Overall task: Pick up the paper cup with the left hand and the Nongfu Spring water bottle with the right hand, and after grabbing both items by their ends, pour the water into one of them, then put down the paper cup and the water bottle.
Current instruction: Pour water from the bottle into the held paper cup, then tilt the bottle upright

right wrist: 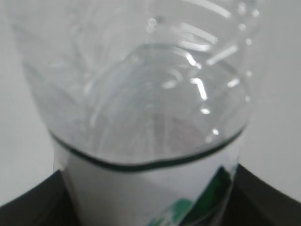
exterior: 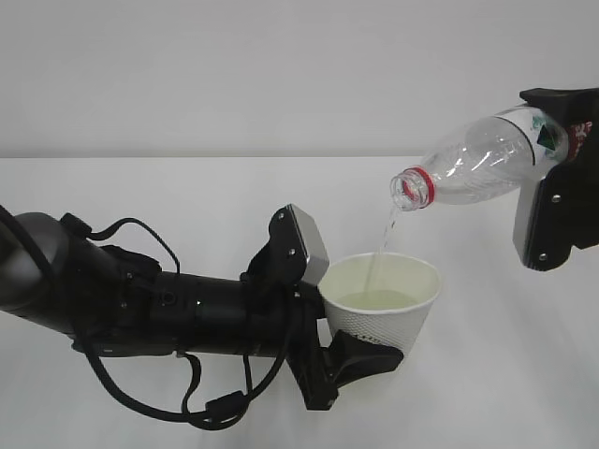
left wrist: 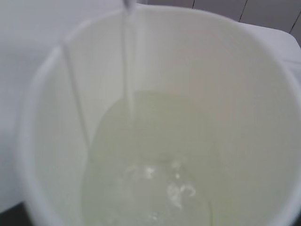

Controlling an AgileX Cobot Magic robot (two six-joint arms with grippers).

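At frame centre the left hand (exterior: 348, 348) clamps the paper cup (exterior: 384, 304) upright; from the upper right, the right hand (exterior: 562, 178) grips the Nongfu Spring water bottle (exterior: 477, 161), neck tilted down-left, water (exterior: 384, 234) streaming in.

Paper cup (exterior: 386, 301) sits centre-right of exterior frame, upright, held at its lower end by left hand (exterior: 351, 360) coming in from lower left. Nongfu Spring water bottle (exterior: 477, 161) at upper right, tilted mouth-down-left, above cup, base end in right hand (exterior: 554, 201). Water (exterior: 384, 234) runs from mouth into cup.
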